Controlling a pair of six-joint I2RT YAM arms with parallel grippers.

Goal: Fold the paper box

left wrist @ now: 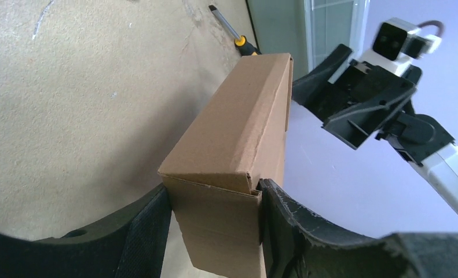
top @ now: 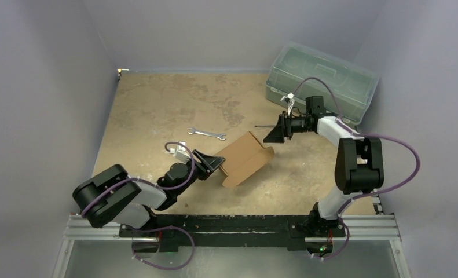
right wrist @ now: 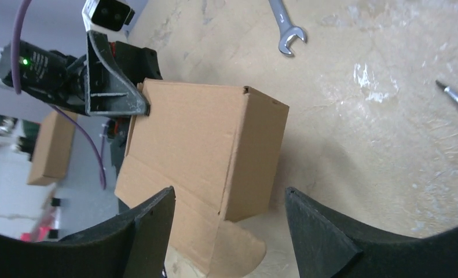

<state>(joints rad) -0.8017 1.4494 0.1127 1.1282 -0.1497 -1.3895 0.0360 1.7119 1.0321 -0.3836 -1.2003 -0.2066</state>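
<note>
Left gripper pinching the near end of the brown paper box, right gripper spread wide just beside its far end, wrench lying beyond.

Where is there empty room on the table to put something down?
The far-left corner, behind the wrench, is bare. So is the near strip between the box and the right arm. The middle is crowded around the box, wrench and screwdriver, and the bin fills the far right.
</note>
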